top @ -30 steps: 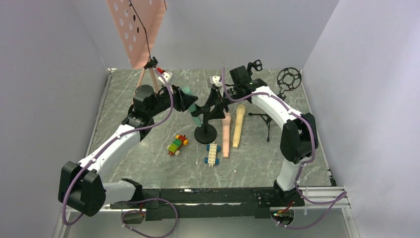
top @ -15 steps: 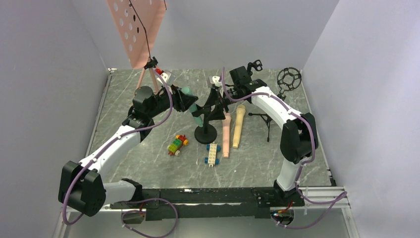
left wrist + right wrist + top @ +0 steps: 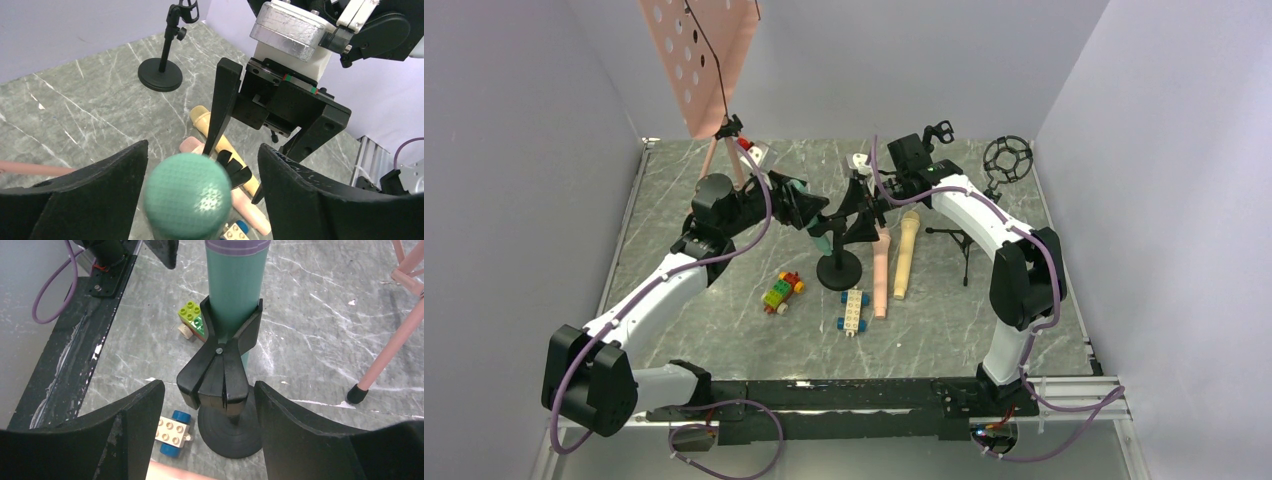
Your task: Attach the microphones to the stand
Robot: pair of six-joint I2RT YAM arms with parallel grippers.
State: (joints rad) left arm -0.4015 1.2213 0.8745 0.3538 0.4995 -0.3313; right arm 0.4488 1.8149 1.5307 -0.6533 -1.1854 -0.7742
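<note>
Three stick microphones are in view. The mint green microphone (image 3: 187, 195) stands nearly upright in the clip of the black round-based stand (image 3: 230, 432), head up between the wide jaws of my left gripper (image 3: 200, 155). My right gripper (image 3: 209, 385) has its jaws wide apart, either side of that clip. The salmon pink microphone (image 3: 880, 275) and the pale tan-yellow microphone (image 3: 905, 255) lie side by side on the grey marbled surface (image 3: 724, 310), heads toward the far edge. Two toy-brick cars (image 3: 782, 291) sit nearby.

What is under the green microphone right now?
The green microphone sits in the stand's black clip, with the stand's round base directly below. The microphone's lower end shows below the clip and stops above the base.
</note>
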